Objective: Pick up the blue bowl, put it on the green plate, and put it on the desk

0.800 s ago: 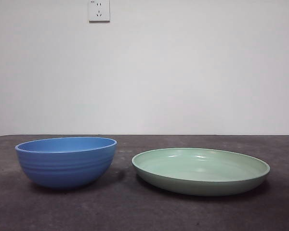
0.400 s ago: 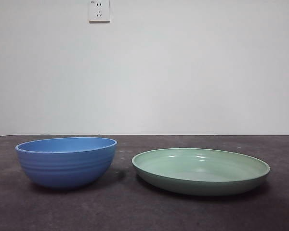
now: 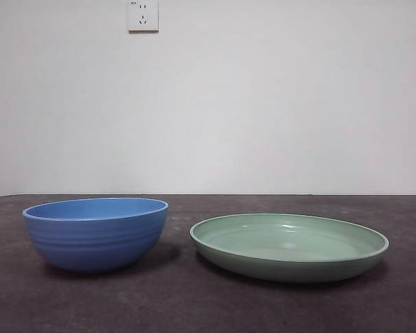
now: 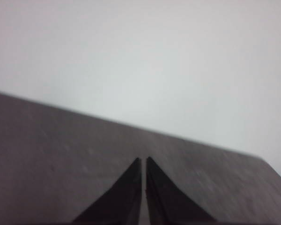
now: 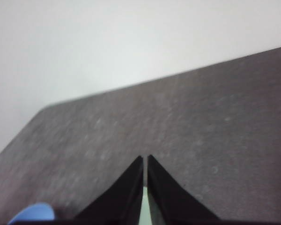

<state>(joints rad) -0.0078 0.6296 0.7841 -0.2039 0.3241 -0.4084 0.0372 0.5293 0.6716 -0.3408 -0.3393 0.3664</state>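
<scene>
Both grippers, left and right, are closed and empty; the blue bowl shows only in the right one's view.

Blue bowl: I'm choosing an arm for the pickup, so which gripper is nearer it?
Left, though the right gripper has the blue bowl at its view's edge; the left gripper sees only desk.

The round, medium-blue bowl looks like smooth plastic with a soft satin sheen and faint ridges outside. The wide, pale mint-green plate appears glossier, catching light inside. The dark grey-brown desk is matt, speckled and slightly rough.
</scene>
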